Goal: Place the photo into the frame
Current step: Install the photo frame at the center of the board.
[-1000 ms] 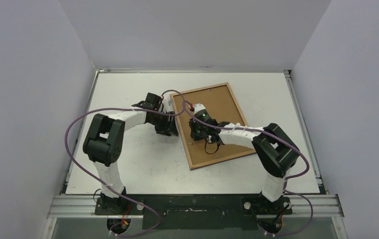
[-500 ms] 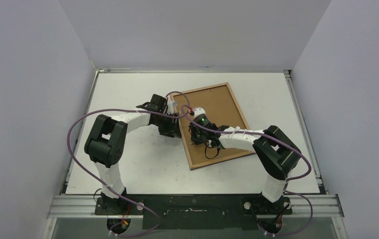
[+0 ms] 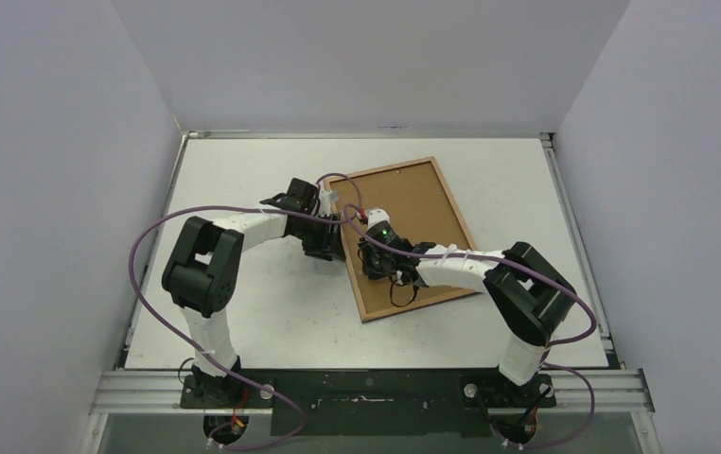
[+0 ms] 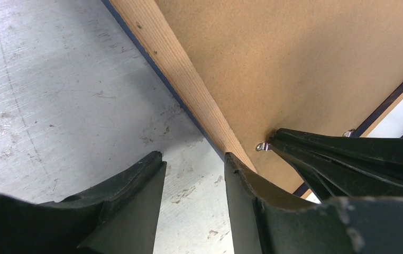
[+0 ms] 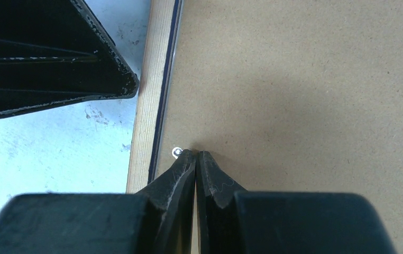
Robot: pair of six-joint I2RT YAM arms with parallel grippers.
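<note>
The frame [image 3: 382,171] lies face down and askew on the table, wood-brown rim up. The plain brown backing board [image 3: 423,213] fills it. The photo is hidden. My right gripper [image 3: 368,263] is shut with nothing between its jaws. Its tips [image 5: 196,153] press on the backing board [image 5: 294,95] beside a small metal tab [image 5: 177,153] near the frame's left rim [image 5: 147,106]. My left gripper [image 3: 324,248] is open at that same rim. In the left wrist view [image 4: 194,157], one finger stands at the wood rim [image 4: 178,69] and the other over the table.
The white table [image 3: 243,312] is walled on three sides by grey panels. Purple cables [image 3: 149,236] loop from both arms over the left and near parts of the table. The right gripper's fingers [image 4: 347,153] show in the left wrist view, close to my left fingers.
The right gripper has slid a little toward the near end along the frame's left rim. The left gripper has shifted slightly right toward the rim. The frame has not moved.
</note>
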